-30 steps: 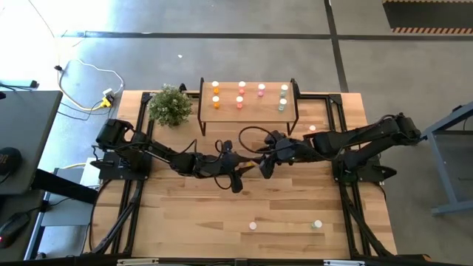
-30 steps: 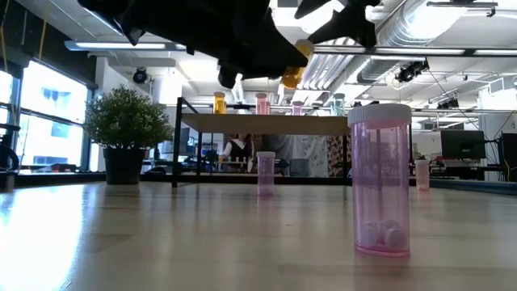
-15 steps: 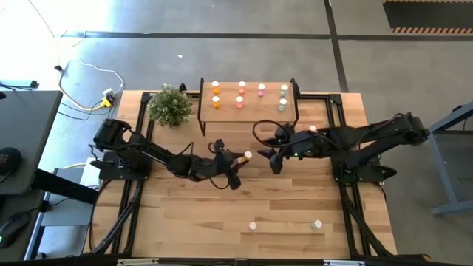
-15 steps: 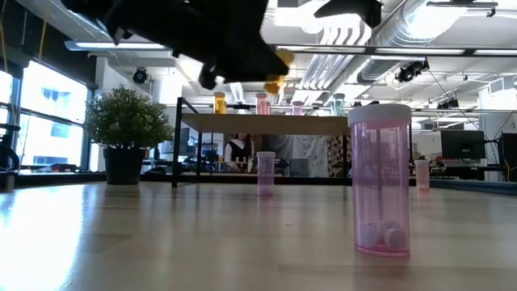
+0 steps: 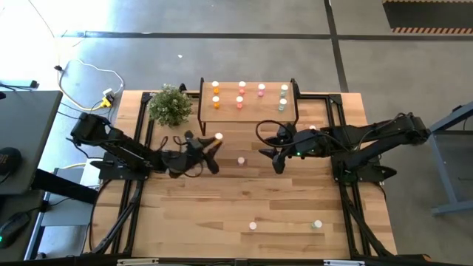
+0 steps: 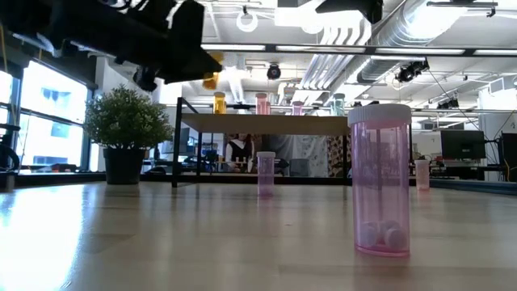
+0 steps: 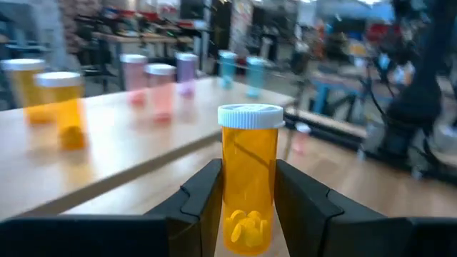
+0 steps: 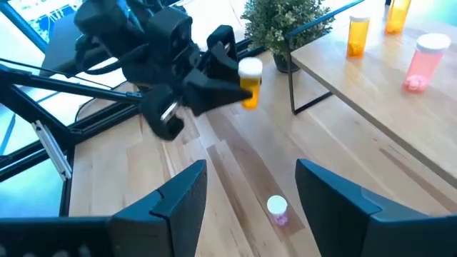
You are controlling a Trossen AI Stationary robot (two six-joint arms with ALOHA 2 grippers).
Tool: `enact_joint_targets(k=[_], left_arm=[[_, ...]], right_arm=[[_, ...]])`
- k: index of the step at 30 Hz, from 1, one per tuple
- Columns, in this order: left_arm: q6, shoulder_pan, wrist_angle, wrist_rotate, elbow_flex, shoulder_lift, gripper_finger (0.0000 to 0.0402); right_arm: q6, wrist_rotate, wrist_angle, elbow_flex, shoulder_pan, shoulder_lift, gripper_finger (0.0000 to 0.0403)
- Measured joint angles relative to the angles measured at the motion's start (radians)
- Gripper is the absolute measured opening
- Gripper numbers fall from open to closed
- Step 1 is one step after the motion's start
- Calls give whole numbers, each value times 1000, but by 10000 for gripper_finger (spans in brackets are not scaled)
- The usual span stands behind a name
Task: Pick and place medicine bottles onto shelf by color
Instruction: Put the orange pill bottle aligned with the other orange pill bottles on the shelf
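Note:
My left gripper (image 5: 211, 145) is shut on an orange medicine bottle (image 7: 249, 178) with a white cap, in the air just off the near left corner of the shelf (image 5: 247, 111). The bottle also shows in the right wrist view (image 8: 249, 82) and the low view (image 6: 210, 79). The shelf carries several bottles standing on their bases: orange (image 5: 215, 92), pink (image 5: 261, 90) and pale green (image 5: 283, 97). My right gripper (image 5: 275, 159) is open and empty, right of a pink bottle (image 5: 241, 160) that stands on the table. My left gripper pinches the lower half of the orange bottle's body (image 7: 246, 214) between its two fingers, one on each side. The fingers come about level from the table's left. The bottle stands upright, cap up, lifted clear of the table.
A potted plant (image 5: 170, 105) stands left of the shelf. Loose bottles stand near the table's front (image 5: 253, 225) (image 5: 317, 224), and one (image 5: 312, 129) stands by the right arm. A big pink bottle (image 6: 380, 182) stands close to the low camera.
My left gripper has carried the orange bottle from the table's middle toward the left and far side, up to the shelf's left end; the bottle stays upright. My right gripper has risen a little and stayed near the table's middle.

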State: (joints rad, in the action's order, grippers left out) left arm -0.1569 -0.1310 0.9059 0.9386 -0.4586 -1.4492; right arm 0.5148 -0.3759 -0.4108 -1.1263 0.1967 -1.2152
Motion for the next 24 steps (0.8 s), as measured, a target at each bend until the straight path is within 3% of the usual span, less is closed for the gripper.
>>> enact_joint_targets(k=[4,7,14,24], left_arm=[[47,16,183,49,77,-1,108],[73,51,220,47,89,-13,108],[79,165,279,-89,89,-42,108],[119,285,371,-222,89,-70,108]], right_arm=[[0,0,1,0,0,0,206],[-3,-2,8,0,0,0,206],[-27,-17,29,0,0,0,206],[-140,-146,43,0,-38,22,206]])
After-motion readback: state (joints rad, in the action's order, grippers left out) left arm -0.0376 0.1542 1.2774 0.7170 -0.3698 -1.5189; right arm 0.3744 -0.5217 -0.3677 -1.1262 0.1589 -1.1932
